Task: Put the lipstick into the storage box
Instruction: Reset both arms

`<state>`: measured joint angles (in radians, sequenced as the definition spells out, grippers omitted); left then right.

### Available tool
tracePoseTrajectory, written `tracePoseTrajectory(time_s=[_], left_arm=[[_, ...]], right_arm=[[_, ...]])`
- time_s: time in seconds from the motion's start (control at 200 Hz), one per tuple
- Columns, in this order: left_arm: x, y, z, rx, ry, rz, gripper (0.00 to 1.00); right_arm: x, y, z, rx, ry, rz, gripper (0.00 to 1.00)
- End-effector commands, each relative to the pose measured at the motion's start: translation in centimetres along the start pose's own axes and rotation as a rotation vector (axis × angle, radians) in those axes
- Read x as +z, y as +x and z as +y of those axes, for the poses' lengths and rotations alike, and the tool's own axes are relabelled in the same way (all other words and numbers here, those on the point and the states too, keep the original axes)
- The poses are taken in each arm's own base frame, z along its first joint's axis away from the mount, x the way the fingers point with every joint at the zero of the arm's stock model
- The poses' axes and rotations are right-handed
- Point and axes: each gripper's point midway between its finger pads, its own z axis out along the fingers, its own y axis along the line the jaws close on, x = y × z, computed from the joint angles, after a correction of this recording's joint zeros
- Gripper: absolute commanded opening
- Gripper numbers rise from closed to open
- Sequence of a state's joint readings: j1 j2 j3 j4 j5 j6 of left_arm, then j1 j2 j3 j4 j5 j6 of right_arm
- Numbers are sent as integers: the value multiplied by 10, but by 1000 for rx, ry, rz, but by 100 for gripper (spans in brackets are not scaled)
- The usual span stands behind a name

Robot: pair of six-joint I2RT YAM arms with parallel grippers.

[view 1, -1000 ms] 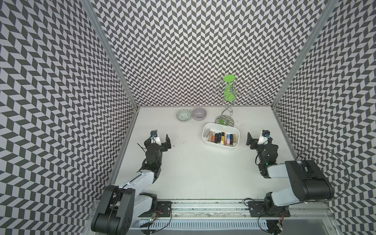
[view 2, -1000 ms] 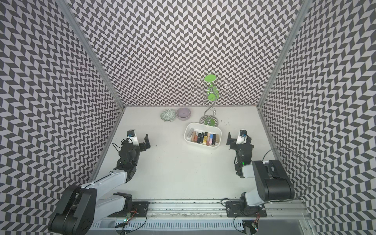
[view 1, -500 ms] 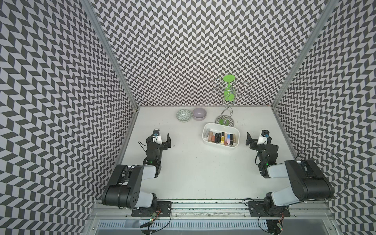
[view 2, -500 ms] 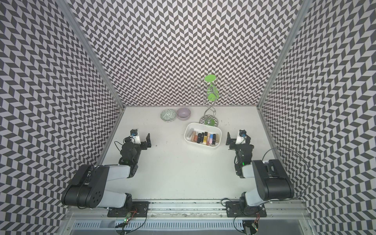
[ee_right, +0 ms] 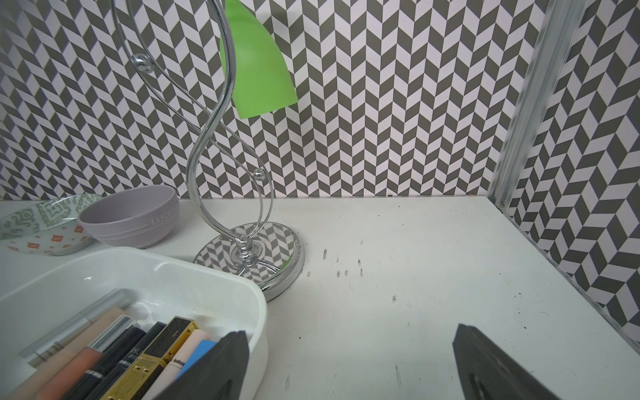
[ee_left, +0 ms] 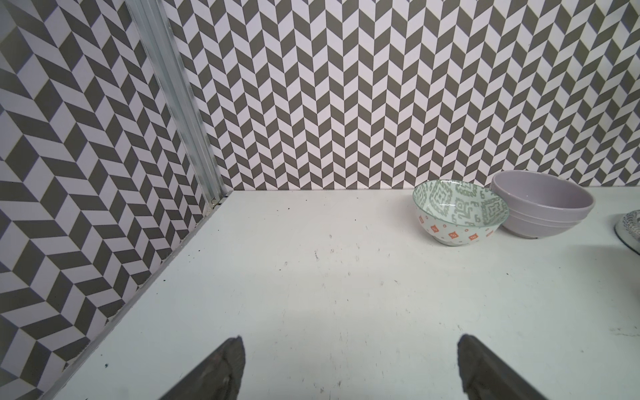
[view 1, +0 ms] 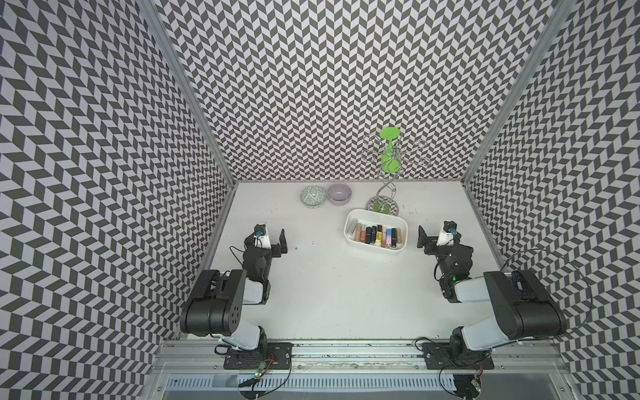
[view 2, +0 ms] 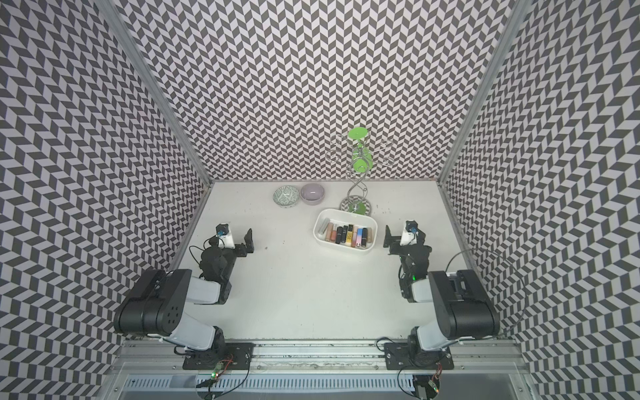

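Note:
The white storage box [view 1: 377,212] [view 2: 346,212] stands right of centre, and its near corner shows in the right wrist view [ee_right: 207,273]. Several lipstick tubes [view 1: 375,235] [view 2: 348,235] [ee_right: 152,349] lie side by side inside it. No lipstick shows outside the box. My right gripper [view 1: 434,237] [view 2: 400,237] [ee_right: 351,332] hangs open and empty just right of the box, one finger close by its end wall. Far to the left of the box my left gripper [view 1: 272,239] [view 2: 239,239] [ee_left: 350,341] is open over bare table, nothing between its fingers.
A green-patterned bowl [view 1: 312,197] [ee_left: 460,214] and a lilac bowl [view 1: 339,194] [ee_left: 540,204] sit by the back wall. A chrome wire stand [view 1: 384,204] [ee_right: 249,256] with a green top is just behind the box. Patterned walls close three sides.
My left arm has swung its elbow forward and down, while its gripper stays near the same spot. The right arm and the box have not moved.

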<state>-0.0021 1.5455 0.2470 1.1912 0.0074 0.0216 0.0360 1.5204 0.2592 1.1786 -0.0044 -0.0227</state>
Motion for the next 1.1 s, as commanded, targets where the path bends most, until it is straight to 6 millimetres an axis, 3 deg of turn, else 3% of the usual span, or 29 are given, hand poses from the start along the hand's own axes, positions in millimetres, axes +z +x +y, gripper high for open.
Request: tracePoseTrajectory(time_s=[0.0, 1.097], left_arm=[[5, -14, -2, -14, 23, -45, 99], [5, -13, -6, -10, 55, -40, 99]], right_arm=[[5, -7, 0, -8, -4, -24, 97], [5, -9, 0, -9, -9, -29, 100]])
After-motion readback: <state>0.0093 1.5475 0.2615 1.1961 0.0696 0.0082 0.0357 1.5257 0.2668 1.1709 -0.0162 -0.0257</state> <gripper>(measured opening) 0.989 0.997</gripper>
